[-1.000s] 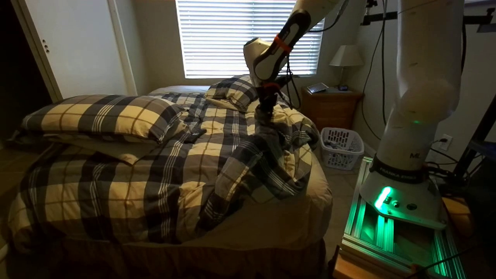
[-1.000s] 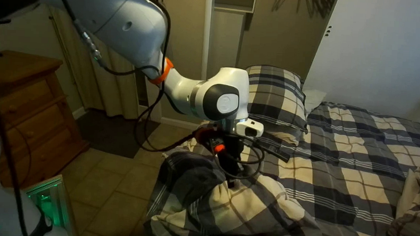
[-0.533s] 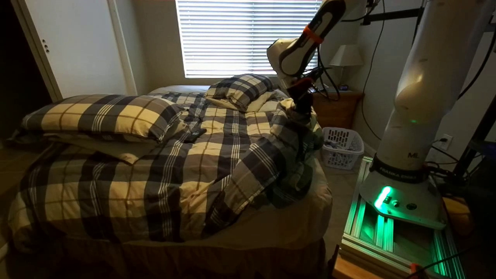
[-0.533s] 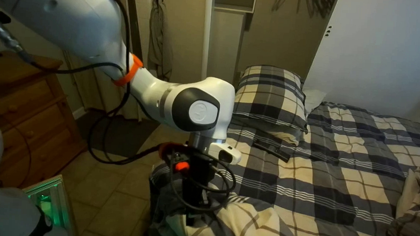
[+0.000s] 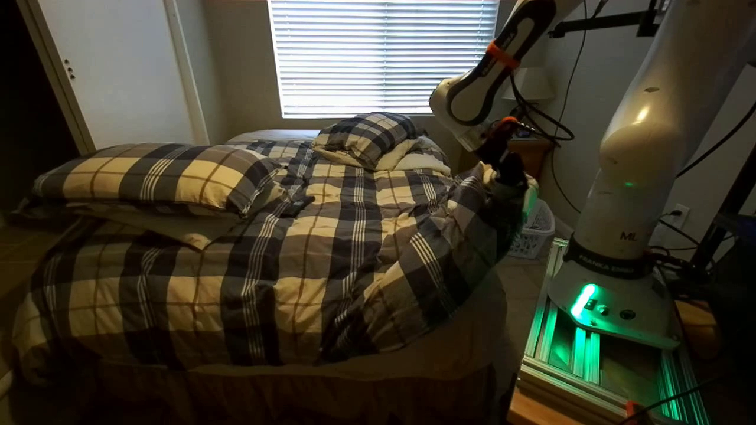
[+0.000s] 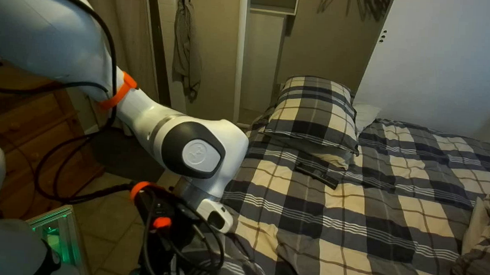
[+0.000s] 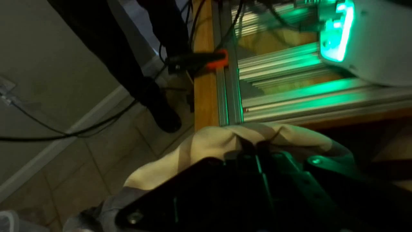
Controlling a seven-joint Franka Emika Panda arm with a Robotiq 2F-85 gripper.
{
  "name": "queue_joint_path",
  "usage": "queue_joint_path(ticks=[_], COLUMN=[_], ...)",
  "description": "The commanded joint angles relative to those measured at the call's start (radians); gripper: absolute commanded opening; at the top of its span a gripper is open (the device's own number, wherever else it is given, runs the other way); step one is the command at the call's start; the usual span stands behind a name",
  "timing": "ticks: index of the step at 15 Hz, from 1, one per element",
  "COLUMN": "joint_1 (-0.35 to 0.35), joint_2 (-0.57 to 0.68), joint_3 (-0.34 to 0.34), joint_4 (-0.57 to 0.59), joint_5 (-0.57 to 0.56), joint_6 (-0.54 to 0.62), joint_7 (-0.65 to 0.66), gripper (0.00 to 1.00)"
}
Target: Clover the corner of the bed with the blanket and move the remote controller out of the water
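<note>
The plaid blanket point(image 5: 331, 254) in cream, navy and tan spreads over the bed. My gripper point(image 5: 509, 184) is shut on its edge, holding it past the mattress side toward the robot base. In the wrist view the fingertips of the gripper point(image 7: 255, 144) pinch a cream fold. The pulled cloth hangs as a slanting sheet above the corner of the bed point(image 5: 481, 324), whose beige lower part still shows. The slim black remote controller point(image 6: 316, 174) lies on the blanket beside the stacked pillows, well away from the gripper. The water is out of view.
Plaid pillows point(image 5: 156, 180) are stacked on the bed, with another pillow point(image 5: 366, 139) near the window. A white laundry basket point(image 5: 534, 236) stands on the floor behind the gripper. The robot's base frame point(image 5: 585, 366) is beside the bed. A person's legs point(image 7: 128, 61) show near it.
My gripper has moved off the bed toward the robot base, dragging the blanket's edge along. The bunched cloth has stretched out over the mattress side. The remote controller stays put.
</note>
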Motion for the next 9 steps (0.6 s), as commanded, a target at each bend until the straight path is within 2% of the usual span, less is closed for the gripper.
queue_joint_path(ticks=[1,3,4,5,6,9], joint_1=[-0.026,-0.034,-0.039,-0.041,-0.044,-0.046], joint_2=[-0.075,-0.070,-0.077,-0.084,-0.094,-0.122], joint_3=[0.012,0.010,0.005,0.006,0.006,0.010], joint_4=[-0.075,-0.081,-0.078,-0.076,-0.079,-0.085], joint_5=[0.001,0.002,0.013,0.018,0.009,0.009], joint_6=[-0.176,-0.252,-0.248,-0.251,-0.246,-0.265], joint_7=[-0.040,-0.004,0.018,0.021,0.026,0.016], gripper=[0.02,0.04,0.29,0.29,0.34,0.55])
